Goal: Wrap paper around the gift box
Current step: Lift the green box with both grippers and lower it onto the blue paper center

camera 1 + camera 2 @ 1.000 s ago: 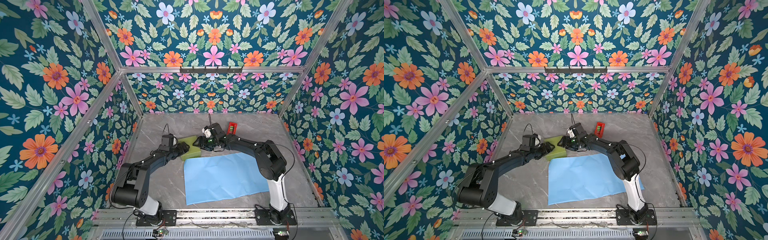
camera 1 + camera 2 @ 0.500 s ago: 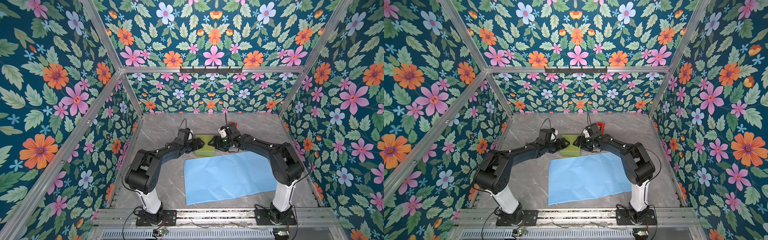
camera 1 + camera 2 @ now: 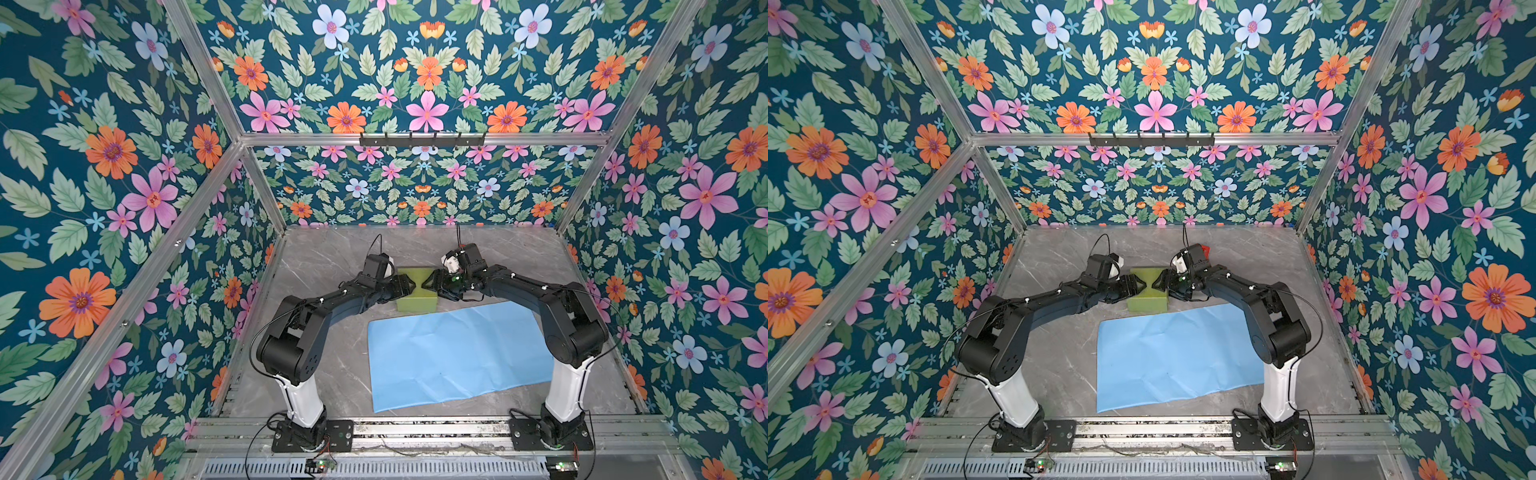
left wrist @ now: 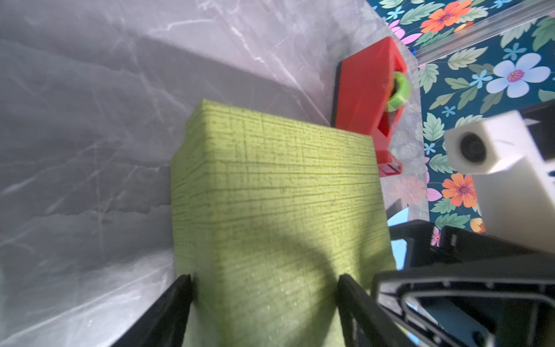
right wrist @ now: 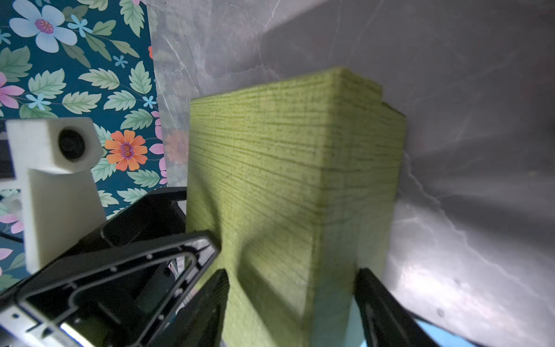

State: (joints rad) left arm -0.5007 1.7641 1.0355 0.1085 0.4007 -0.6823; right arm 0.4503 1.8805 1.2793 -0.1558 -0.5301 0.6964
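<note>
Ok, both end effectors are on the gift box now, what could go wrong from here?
1. The left end effector and right end effector pinch the gift box from opposite sides, tips nearly meeting; uneven arm motion could twist or drop it.
2. The box is at the far edge of the paper, not on it; dragging it across low could crumple the loose sheet.
3. The red tape dispenser stands close behind the right wrist and might get knocked.
</note>
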